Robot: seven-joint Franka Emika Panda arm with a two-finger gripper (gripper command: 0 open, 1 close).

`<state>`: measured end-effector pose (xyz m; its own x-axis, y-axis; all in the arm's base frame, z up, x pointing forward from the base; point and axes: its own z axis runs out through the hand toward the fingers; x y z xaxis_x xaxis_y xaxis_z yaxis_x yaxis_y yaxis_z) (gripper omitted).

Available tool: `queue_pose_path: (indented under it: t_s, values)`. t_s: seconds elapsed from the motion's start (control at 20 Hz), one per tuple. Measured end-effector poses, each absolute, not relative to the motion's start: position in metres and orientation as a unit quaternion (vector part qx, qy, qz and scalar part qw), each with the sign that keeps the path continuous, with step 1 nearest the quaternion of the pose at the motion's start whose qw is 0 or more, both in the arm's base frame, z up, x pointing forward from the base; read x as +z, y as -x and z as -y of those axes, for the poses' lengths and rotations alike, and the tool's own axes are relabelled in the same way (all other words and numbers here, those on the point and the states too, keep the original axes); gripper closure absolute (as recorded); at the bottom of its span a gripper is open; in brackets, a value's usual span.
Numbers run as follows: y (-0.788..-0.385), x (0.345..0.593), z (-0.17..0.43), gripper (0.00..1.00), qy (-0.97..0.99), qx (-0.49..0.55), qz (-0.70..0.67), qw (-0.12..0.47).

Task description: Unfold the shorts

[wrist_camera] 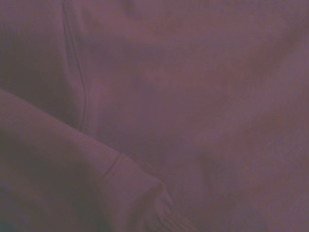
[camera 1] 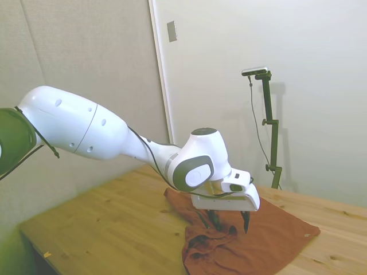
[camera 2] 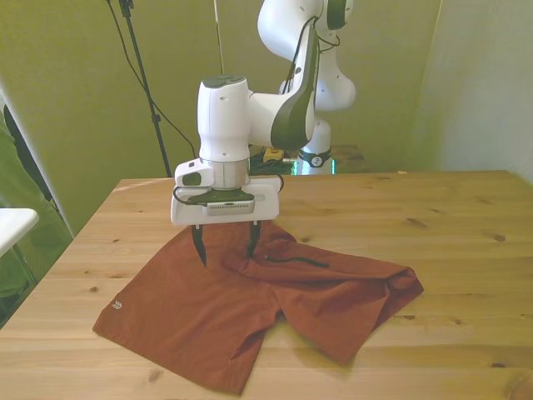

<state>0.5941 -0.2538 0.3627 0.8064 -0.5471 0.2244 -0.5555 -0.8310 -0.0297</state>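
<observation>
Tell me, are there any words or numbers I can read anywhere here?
None can be read.
The shorts carry a tiny pale mark near one leg's hem: too small to read.
The white arm and its tool show no lettering.

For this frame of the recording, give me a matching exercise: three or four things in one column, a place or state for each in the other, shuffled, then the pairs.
Things:
1. white two-finger gripper
2. rust-orange fabric shorts
3. small dark zip pocket
4. wooden table

Places or states:
A. partly folded, one leg doubled over toward the front view's right
B. open, fingers pointing down at the cloth
C. bare planks on the front view's right
D. on the folded-over part, just to the front view's right of the fingers

Pairs: 1-B, 2-A, 3-D, 4-C
</observation>
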Motion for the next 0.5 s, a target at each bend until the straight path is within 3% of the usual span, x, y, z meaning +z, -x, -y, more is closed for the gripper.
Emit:
queue_pose_path:
  t_s: [0.5]
  values:
    - [-0.6013,0.3610,0.2475,1.00,-0.951,0.114,0.288,0.011]
